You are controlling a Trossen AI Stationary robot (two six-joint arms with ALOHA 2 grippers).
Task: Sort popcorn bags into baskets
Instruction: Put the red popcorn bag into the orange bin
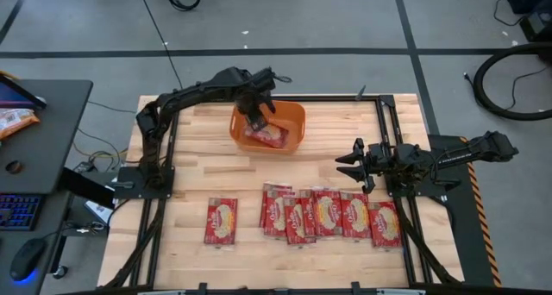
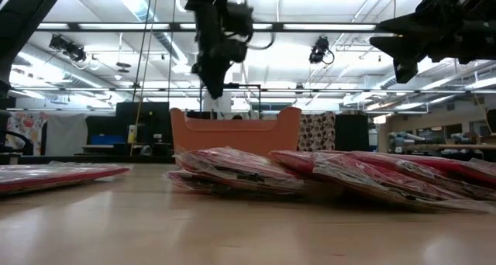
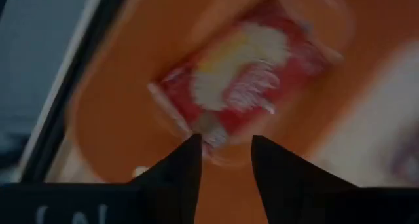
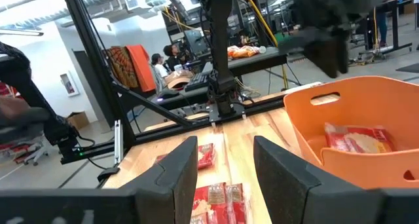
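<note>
An orange basket (image 1: pixel 298 114) stands at the table's far middle, and one red popcorn bag (image 1: pixel 263 136) lies flat on its floor. My left gripper (image 1: pixel 256 109) hangs open well above that bag (image 3: pixel 242 73), higher than the basket's rim. My right gripper (image 1: pixel 349 161) hovers open to the right of the basket, above bare table. A row of several red bags (image 1: pixel 332 214) lies overlapping near the near edge, and a single bag (image 1: pixel 221 221) lies apart to their left.
Black frame rails (image 1: pixel 390 140) run along the table's left and right sides. A side desk to the left holds an orange-and-white packet (image 1: pixel 13 119). Bare wood lies between the basket and the row of bags. People sit in the room beyond (image 4: pixel 163 61).
</note>
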